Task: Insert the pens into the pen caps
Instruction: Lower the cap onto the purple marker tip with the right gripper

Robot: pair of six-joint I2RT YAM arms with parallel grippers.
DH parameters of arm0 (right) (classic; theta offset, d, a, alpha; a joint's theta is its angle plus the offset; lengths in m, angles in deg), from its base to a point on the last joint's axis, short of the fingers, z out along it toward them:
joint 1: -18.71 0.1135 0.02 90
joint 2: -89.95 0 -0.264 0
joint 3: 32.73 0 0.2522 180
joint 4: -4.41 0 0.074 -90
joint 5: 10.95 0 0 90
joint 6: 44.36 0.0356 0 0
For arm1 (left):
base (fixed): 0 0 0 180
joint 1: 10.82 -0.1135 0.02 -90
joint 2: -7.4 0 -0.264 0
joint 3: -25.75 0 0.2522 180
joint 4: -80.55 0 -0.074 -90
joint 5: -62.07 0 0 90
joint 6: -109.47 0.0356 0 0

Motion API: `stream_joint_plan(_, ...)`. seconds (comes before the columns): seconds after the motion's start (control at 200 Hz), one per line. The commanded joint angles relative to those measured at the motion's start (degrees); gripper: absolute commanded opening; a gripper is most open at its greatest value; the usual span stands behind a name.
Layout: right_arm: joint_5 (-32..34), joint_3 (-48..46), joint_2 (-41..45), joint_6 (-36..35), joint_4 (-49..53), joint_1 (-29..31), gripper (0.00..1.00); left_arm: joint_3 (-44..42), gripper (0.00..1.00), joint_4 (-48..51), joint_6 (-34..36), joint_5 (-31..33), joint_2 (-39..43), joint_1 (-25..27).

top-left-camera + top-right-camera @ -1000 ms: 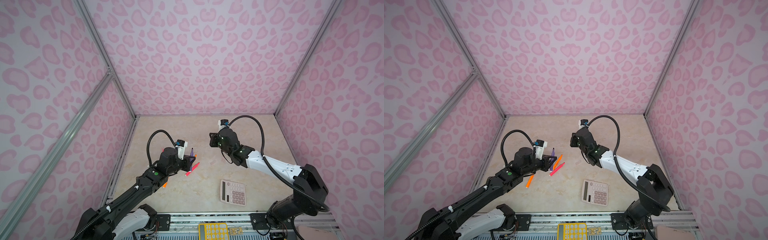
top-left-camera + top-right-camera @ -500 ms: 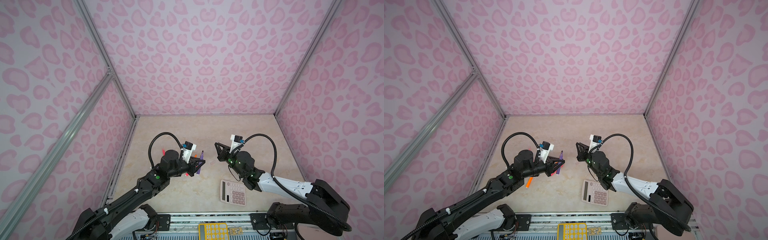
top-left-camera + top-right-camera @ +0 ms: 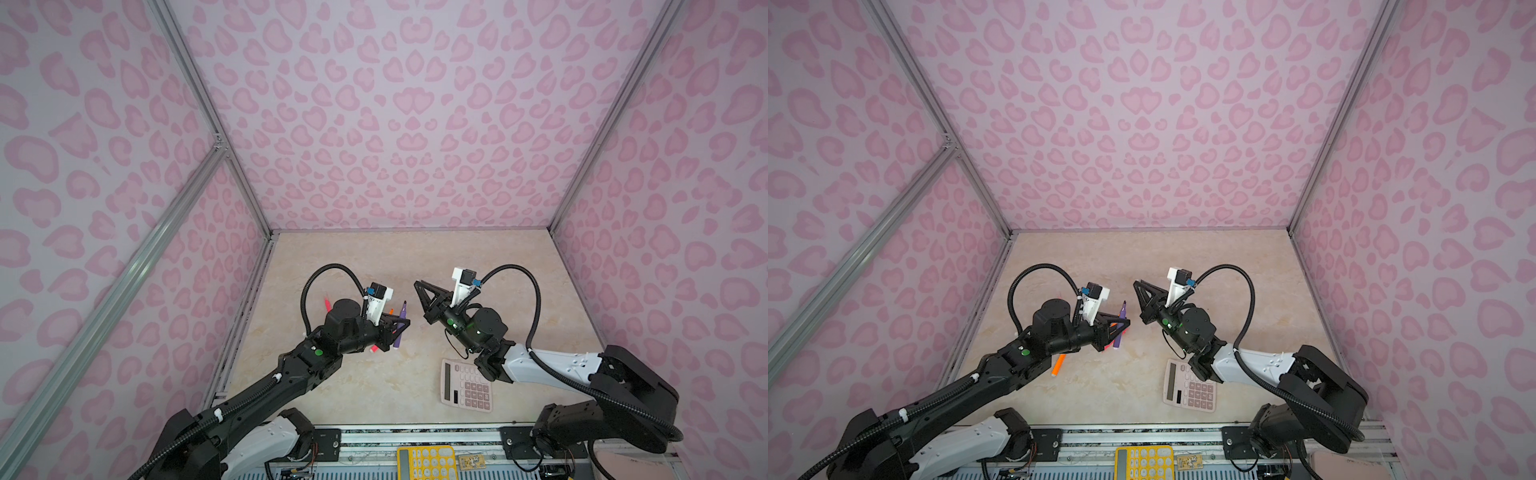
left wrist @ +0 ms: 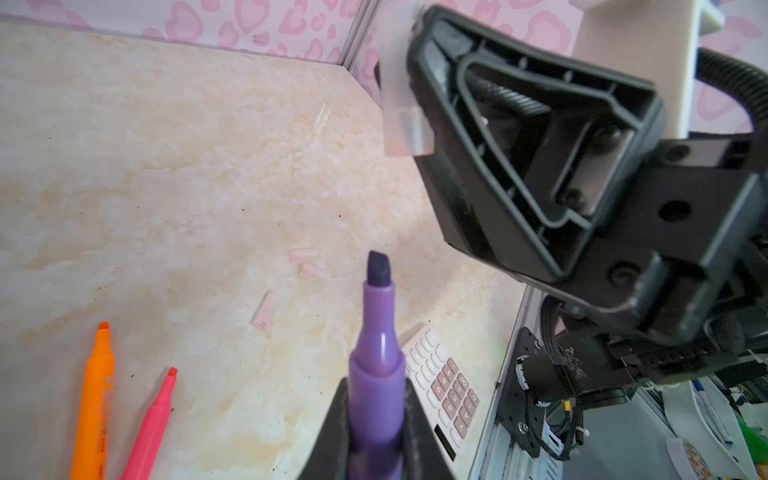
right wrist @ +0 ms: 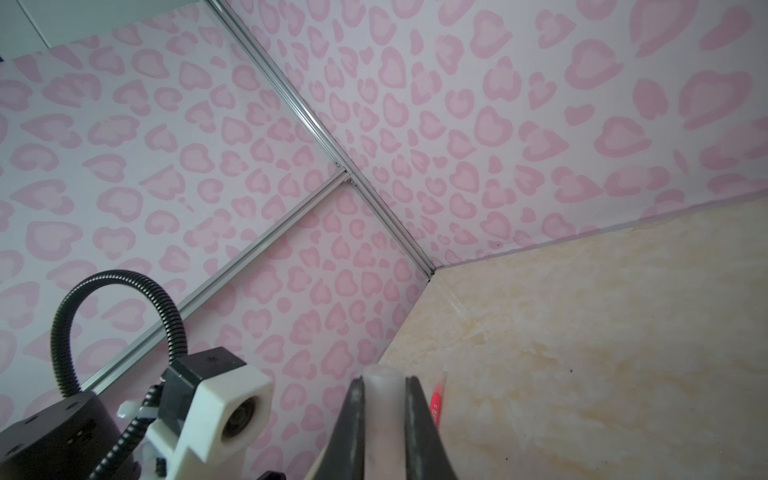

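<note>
The beige table (image 3: 374, 257) stands between pink heart-patterned walls (image 3: 415, 124). The left arm (image 3: 291, 374) and the right arm (image 3: 552, 365) are bent and lifted above it, and their grippers point toward each other, close but apart. The left gripper (image 4: 376, 386) is clamped on one purple pen (image 4: 377, 345), with its dark tip free ahead of the jaws. The right gripper (image 5: 383, 384) pinches one clear cap (image 5: 382, 411); cap and tip do not touch. Three loose caps (image 4: 264, 313) lie on the table below the grippers. One orange pen (image 4: 93, 399) and one pink pen (image 4: 151, 424) lie beside the left gripper. More pens (image 3: 1059, 365) are partly hidden by the left arm, so I cannot count them surely. One calculator (image 3: 465, 388) lies under the right arm.
</note>
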Motion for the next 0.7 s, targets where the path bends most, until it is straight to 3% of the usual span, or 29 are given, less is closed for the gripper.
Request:
stream_joint_plan(0.0,-2.7,0.5,-0.5,-1.8,-2.9,0.6,0.0,0.4,0.03,-2.0,-0.8,2.1,0.2,0.0)
stream_joint_plan(0.695,-3.9,2.6,-3.9,0.0,-3.1,1.6,0.0,0.4,0.03,0.2,-0.5,3.1,1.8,0.0)
